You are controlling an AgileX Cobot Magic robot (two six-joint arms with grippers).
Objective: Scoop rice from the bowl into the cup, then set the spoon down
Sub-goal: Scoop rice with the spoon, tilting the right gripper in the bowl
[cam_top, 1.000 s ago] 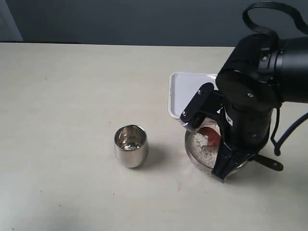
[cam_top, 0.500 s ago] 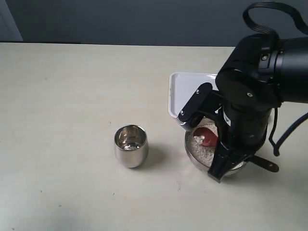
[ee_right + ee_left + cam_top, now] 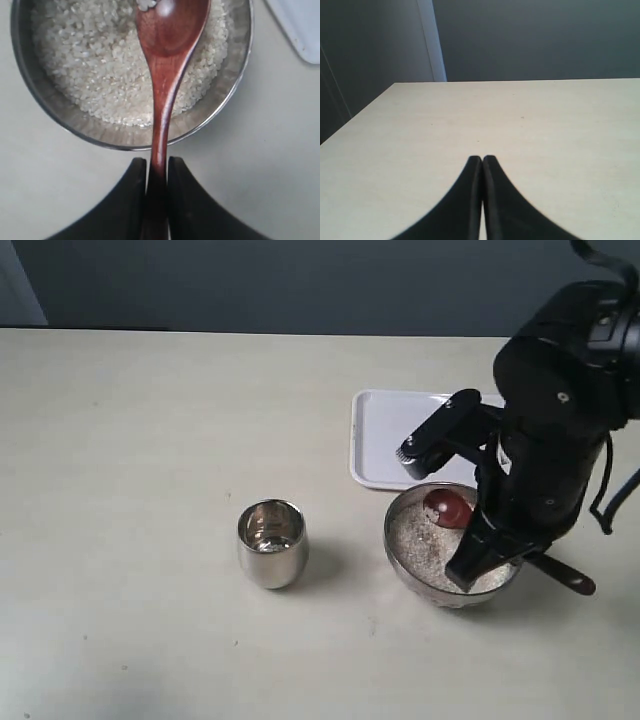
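Right fingers (image 3: 130,195) clamp the spoon's (image 3: 165,75) handle end, so its scoop reaches over the rice (image 3: 85,60) in the bowl (image 3: 75,130). Few grains aboard, I judge. At the bowl's nine o'clock stands the cup (image 3: 272,542). Unneeded, my left fingers (image 3: 470,200) press together, empty.

Cup (image 3: 272,543): is standing near the middle of the tabletop (image 3: 150,440), slightly toward the near edge.
Bowl (image 3: 408,578): is sitting right of the cup, apart from it.
Rice (image 3: 420,540): is lying in the bowl.
Tray (image 3: 385,430): is lying just behind the bowl, toward the far edge.
Spoon (image 3: 448,507): scoop is hanging over the rice; handle is crossing the rim toward the near right corner, inside the right gripper (image 3: 157,162).
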